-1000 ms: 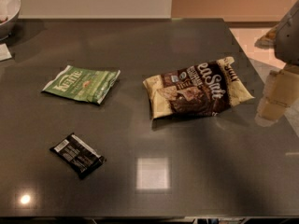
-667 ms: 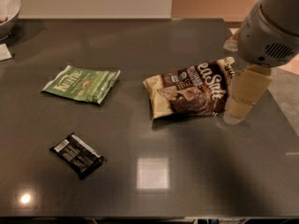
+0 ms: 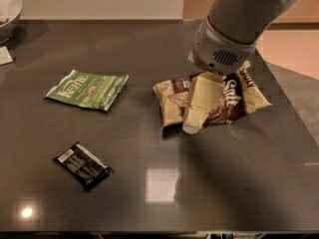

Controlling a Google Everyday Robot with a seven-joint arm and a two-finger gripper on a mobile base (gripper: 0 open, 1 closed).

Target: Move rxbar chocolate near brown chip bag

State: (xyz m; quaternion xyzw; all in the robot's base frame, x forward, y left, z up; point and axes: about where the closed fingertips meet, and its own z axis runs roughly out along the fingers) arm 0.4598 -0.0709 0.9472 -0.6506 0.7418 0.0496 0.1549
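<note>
The rxbar chocolate is a small flat black wrapper with a white label, lying at the front left of the dark table. The brown chip bag, dark brown with cream edges and white "Salt" lettering, lies right of centre. My gripper hangs from the arm that comes in from the upper right, in front of the bag's middle, and hides part of it. It is well to the right of the rxbar and holds nothing that I can see.
A green Kettle bag lies at the left, behind the rxbar. A white bowl stands at the far left corner, with a small white paper by it. The table's right edge slants past the brown bag.
The arm has swung in from the right edge leftward, and the gripper now sits over the brown chip bag. The bags and the rxbar have not moved.
</note>
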